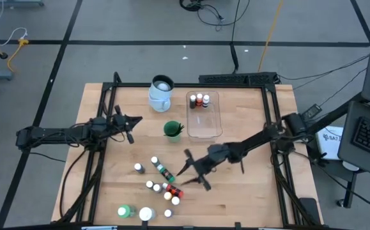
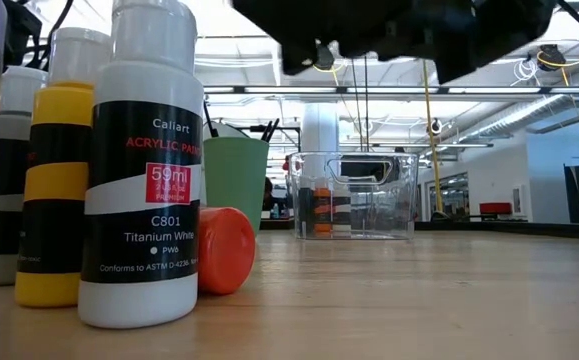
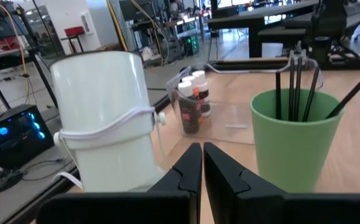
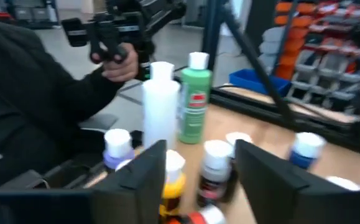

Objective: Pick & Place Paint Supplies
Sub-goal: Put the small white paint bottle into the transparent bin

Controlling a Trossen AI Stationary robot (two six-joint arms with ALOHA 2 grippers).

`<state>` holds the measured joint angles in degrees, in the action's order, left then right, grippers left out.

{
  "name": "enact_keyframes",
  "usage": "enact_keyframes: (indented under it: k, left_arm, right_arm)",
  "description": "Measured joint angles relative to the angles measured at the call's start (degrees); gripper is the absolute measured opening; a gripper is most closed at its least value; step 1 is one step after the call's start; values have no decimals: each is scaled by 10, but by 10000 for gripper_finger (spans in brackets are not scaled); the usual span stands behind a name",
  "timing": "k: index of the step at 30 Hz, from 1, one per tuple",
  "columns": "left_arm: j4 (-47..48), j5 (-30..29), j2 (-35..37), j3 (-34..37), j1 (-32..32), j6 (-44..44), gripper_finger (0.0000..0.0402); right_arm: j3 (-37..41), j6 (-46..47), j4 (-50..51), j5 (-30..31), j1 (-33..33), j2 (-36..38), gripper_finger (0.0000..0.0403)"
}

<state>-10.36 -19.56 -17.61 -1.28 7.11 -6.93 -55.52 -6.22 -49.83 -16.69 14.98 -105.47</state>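
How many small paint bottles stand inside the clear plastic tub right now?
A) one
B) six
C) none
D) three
D: the high view shows three capped paint bottles lined up at the far end of the clear tub, the rest of the tub bare; the right claw hangs over the loose bottles on the table.

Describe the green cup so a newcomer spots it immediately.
Start at the pale jug near the table's far edge, with the clear tub beside it. The green cup stands just in front, between them. It alone is an open green cup holding thin dark brushes.
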Motion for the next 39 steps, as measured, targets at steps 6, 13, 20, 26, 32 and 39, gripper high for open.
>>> enact_keyframes:
  k: [6, 13, 20, 26, 32, 39]
  left_arm:
    - [17, 0, 0, 0, 0, -1, 21]
    - [11, 1, 0, 0, 0, -3, 21]
    - [3, 1, 0, 0, 0, -4, 21]
    - [1, 1, 0, 0, 0, -9, 21]
    - [-2, 1, 0, 0, 0, -9, 21]
    - [-2, 1, 0, 0, 0, -9, 21]
  right_arm:
    - [-92, 42, 71, 2, 40, -64, 253]
    - [-164, 56, 116, 1, 64, -120, 256]
    - [-168, 55, 126, 17, 79, -122, 252]
    - [-168, 56, 172, 63, 80, -130, 246]
    - [-168, 56, 178, 62, 78, -144, 238]
    - [-167, 49, 164, 60, 76, -154, 227]
